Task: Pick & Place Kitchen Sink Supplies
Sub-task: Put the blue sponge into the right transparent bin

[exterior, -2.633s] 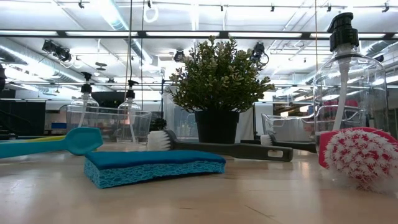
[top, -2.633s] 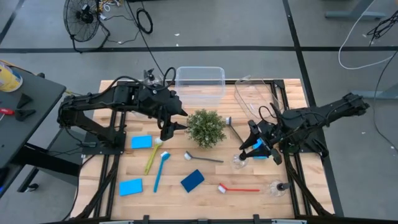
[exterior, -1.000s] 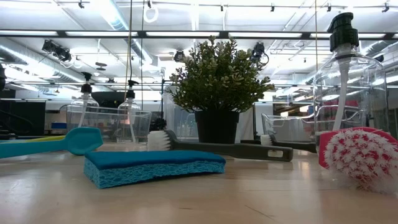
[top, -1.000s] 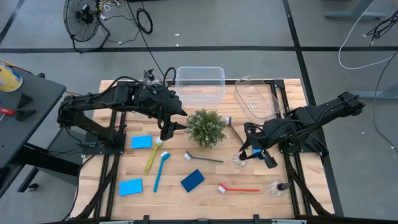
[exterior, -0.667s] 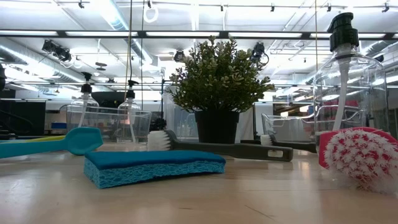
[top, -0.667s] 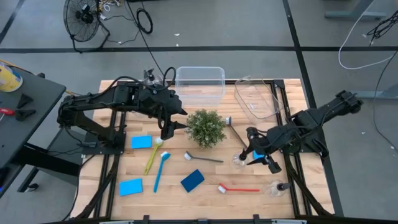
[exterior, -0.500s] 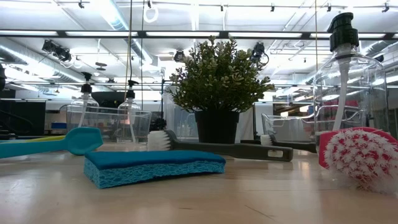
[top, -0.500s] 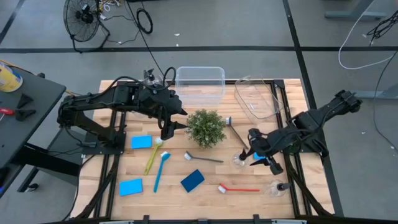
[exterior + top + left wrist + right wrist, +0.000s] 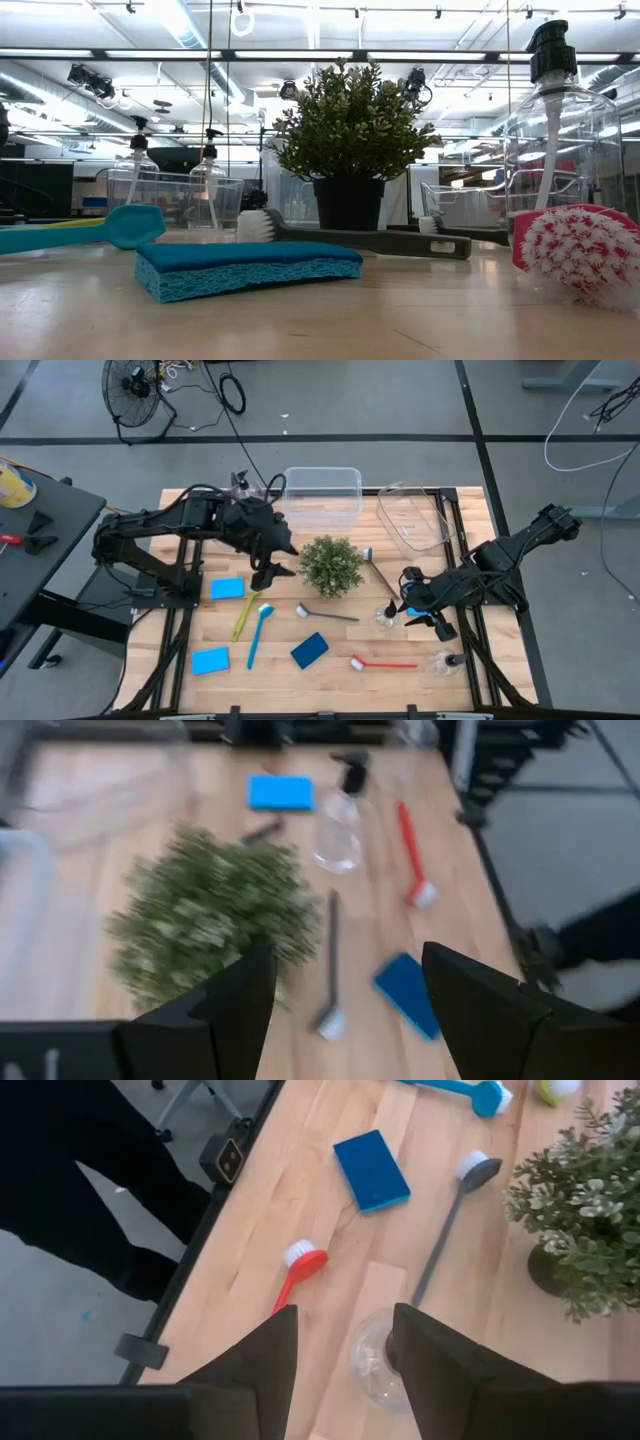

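Two dark arms worked over a wooden counter [image 9: 340,655]. The right gripper [image 9: 412,610] hung with its fingers [image 9: 250,1365] spread apart, holding nothing, directly over a small clear bottle [image 9: 384,619] that stood near the counter's right side; in the right wrist view the bottle [image 9: 378,1360] sat between the two fingertips. The left gripper [image 9: 270,573] hovered just left of the bushy green plant [image 9: 331,566], its fingers [image 9: 235,1010] also spread and empty. Just past the right gripper lay a dark grey brush [image 9: 326,614] and a red brush [image 9: 384,663], with a second clear bottle [image 9: 444,661] standing at the counter's front right corner. A dark blue sponge [image 9: 309,650] lay near the front, between the red brush and a blue brush [image 9: 257,634]. A yellow brush [image 9: 242,617] lay alongside the blue one, below the left gripper. Two lighter blue sponges sat at the left, one [image 9: 227,588] near the left gripper, another [image 9: 210,660] near the front edge. Two clear bins [image 9: 322,490] stood at the back.
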